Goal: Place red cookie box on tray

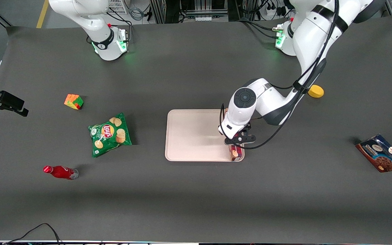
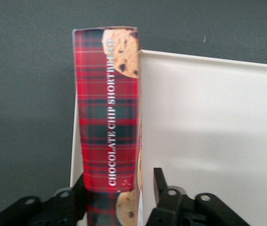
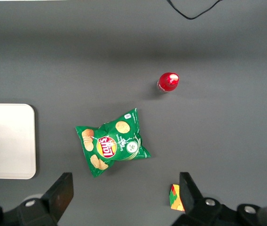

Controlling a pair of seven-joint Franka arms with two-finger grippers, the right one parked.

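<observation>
Your gripper [image 2: 117, 197] sits low over the working-arm-end edge of the tray [image 1: 192, 134], its two fingers [image 2: 168, 200] opening from the long sides of the red cookie box [image 2: 107, 113], so you are letting go of the carton near one end, with only a narrow spread between the pads, just over the box's width. The box lies along that edge of the tray; in the wrist view most of it appears over the pale pink surface, right at the rim, with dark table showing alongside, and whether it rests fully flat inside or rides on the rim you cannot tell. Treat it as a light, stiff cardboard carton: it should keep its shape under a modest squeeze, but the glossy print may be slippery, and being long and held near an end it may swing or tip when let go. A hold nearer the middle of its length would be steadier. Farther out, a blue cookie box [image 1: 382, 158] and a yellow disc [image 1: 315, 91] lie toward the working arm's end, and a green chip bag [image 1: 110, 134], a puzzle cube [image 1: 74, 101] and a red bottle [image 1: 60, 172] toward the parked arm's end.
</observation>
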